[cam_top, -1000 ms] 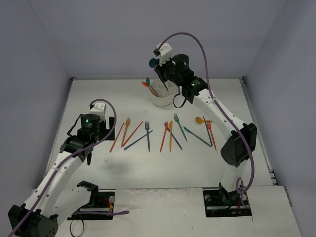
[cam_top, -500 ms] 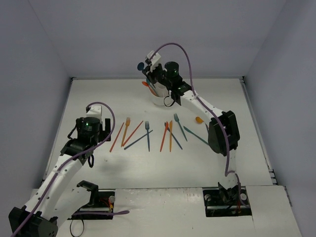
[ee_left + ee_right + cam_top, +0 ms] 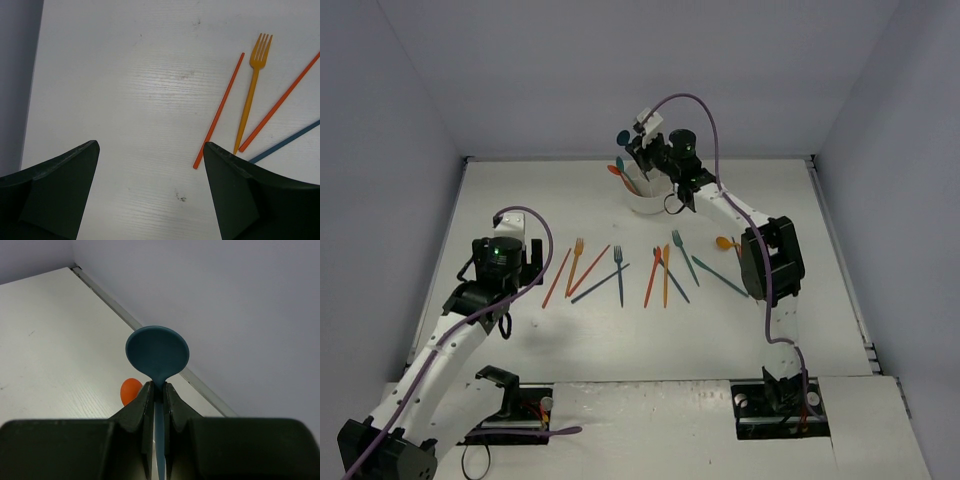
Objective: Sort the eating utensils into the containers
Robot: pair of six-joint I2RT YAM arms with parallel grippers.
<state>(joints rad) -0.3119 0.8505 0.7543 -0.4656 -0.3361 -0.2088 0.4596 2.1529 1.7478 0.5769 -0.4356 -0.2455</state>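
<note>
Right gripper (image 3: 157, 390) clamped on the neck of a blue spoon (image 3: 157, 352), upper centre of the overhead frame, by the white cup (image 3: 645, 205). Left gripper (image 3: 150, 145) spread wide over the table (image 3: 125, 75), lower left, near an orange fork (image 3: 252, 85). Probably light, thin, slick plastic: best pinched mid-handle, gently.

White wood-grain table (image 3: 540, 200) enclosed by plain pale grey-lavender walls: back wall (image 3: 570, 70), left wall (image 3: 370, 220), right wall (image 3: 905, 200); soft, even light, faint shadows on the tabletop
</note>
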